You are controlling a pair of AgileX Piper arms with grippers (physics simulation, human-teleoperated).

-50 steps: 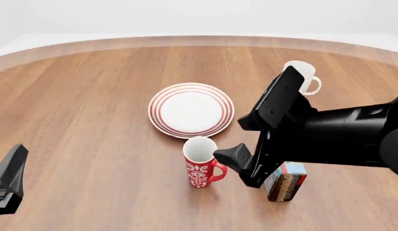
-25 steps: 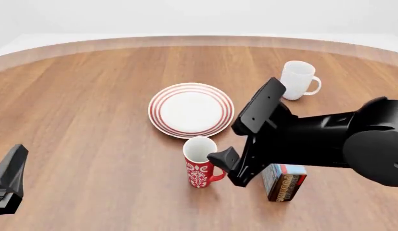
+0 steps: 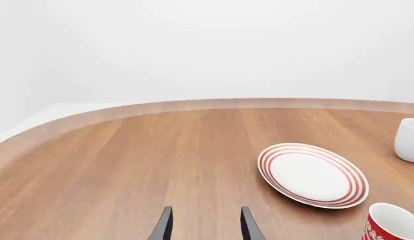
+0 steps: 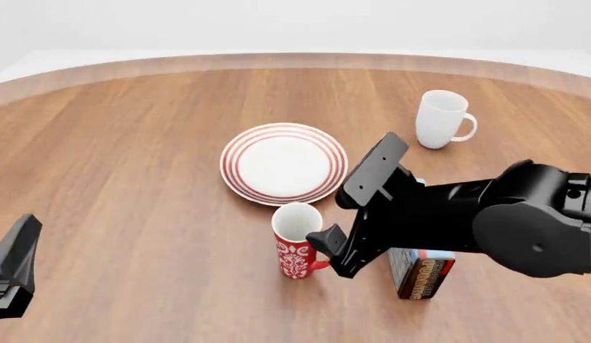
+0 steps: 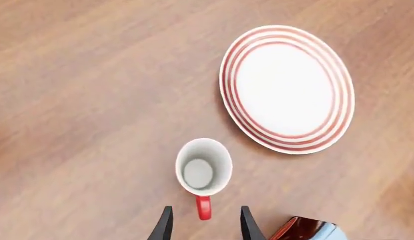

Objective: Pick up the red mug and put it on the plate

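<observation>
Jaws of the right gripper (image 5: pixel 202 227) stand spread, and in the right wrist view the red handle of the red mug (image 4: pixel 297 248) points straight into the gap between them, not yet pinched. The mug stands upright on the worktop (image 4: pixel 133 157), mouth up and white inside, just on the near side of the plate (image 4: pixel 284 163) and apart from its rim. Its long axis runs vertical, while the handle sticks out toward the right arm, away from the plate.

From the front, the right gripper hangs just beside the mug on its handle side, tilted downward; whether any part touches the handle cannot be told. A small box (image 4: pixel 421 268) with a red and blue label sits on the worktop right of the mug, partly under the right arm. A plain white mug (image 4: pixel 441 118) stands well beyond it, right of the plate.

The left gripper (image 3: pixel 203 227) also has its jaws parted with nothing between them, and it sits far to the mug's left at the near edge. The right arm is clearly nearer, so the coming move looks like a short advance onto the handle or wall, then closing.
</observation>
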